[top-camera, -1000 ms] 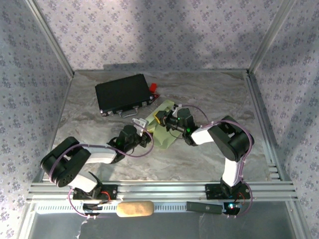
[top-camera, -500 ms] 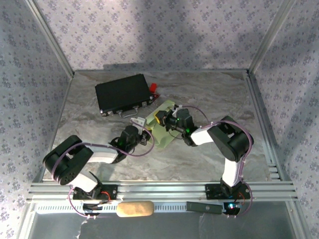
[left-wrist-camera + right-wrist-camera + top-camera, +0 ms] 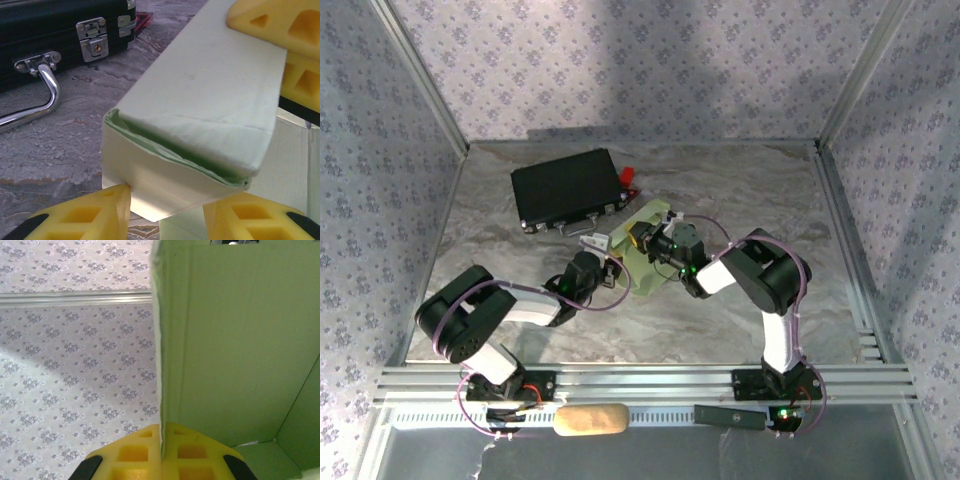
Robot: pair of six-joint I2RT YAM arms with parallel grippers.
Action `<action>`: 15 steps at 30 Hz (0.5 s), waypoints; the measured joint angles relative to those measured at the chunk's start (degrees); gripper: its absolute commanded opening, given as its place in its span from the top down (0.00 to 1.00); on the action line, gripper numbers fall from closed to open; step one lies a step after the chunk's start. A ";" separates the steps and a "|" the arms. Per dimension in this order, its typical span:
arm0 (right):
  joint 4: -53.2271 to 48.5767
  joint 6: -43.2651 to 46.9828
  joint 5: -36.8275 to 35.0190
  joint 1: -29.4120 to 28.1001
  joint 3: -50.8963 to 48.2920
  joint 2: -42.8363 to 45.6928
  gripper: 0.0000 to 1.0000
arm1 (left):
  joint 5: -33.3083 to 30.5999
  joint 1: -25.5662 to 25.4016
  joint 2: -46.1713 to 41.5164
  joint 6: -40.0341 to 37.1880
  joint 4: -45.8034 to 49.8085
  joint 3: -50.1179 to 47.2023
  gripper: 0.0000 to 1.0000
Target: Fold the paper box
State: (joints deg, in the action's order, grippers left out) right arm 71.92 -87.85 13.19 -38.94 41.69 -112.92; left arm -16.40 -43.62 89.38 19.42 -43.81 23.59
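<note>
The left hand (image 3: 167, 212) has its fingers (image 3: 90, 220) apart at the open end of the paper box (image 3: 200, 100), on the table (image 3: 740, 190) by the black case (image 3: 567, 188); I cannot tell if it squeezes. The right hand (image 3: 161, 445) pinches a thin box wall tight; a hard push could crush the card or pull it loose.

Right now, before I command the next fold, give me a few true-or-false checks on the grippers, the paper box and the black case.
1. The right gripper is shut on a wall of the paper box. True.
2. The paper box lies as a flat cutout. False: its walls form a box shape, and the end facing the left gripper gapes slightly.
3. The left gripper has its fingers apart at the box's end. True.
4. The black case lies open. False: it is closed, with its latches fastened.
</note>
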 measured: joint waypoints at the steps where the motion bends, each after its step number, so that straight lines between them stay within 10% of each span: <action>1: 0.57 0.20 0.00 -0.07 0.00 -0.28 1.00 | -0.24 0.00 0.02 0.20 -0.02 0.00 0.56; 15: 9.75 0.42 -1.01 -0.11 0.96 -6.34 1.00 | -1.90 0.48 3.19 2.21 -4.44 0.00 0.54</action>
State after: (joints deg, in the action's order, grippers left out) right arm 81.67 -87.44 12.19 -39.05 42.65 -119.26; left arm -18.31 -43.13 92.58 21.63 -48.25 23.59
